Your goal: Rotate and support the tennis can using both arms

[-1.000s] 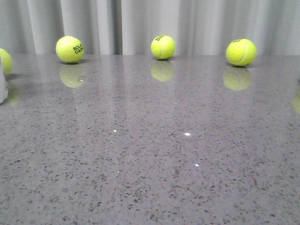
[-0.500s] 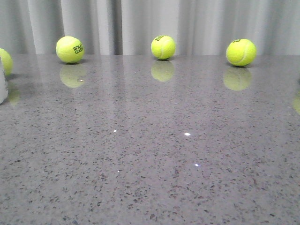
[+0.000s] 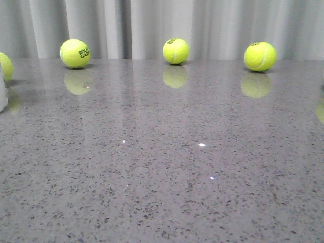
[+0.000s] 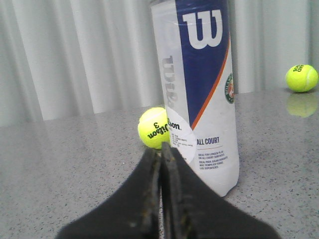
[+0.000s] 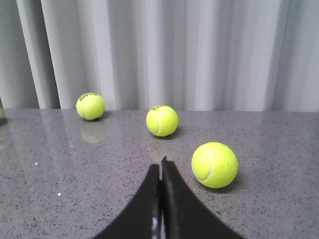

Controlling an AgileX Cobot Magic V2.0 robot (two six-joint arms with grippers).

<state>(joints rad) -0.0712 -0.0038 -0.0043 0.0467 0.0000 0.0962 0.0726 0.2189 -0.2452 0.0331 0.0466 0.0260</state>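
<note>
Both grippers, left (image 4: 160, 164) and right (image 5: 160, 174), are pinched closed and holding nothing. We're pre-approach: the tennis can (image 4: 197, 89) stands upright on the surface (image 4: 60, 164), upper middle of the left wrist view. Next we'd open up and reach in.

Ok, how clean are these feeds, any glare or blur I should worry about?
Front view: the glossy table mirrors each tennis ball and shows small specular glints. Left wrist view: the tennis can label reads sharply, while the shut left gripper is a dark silhouette. Right wrist view: even light, soft shadows, right gripper dark.
</note>
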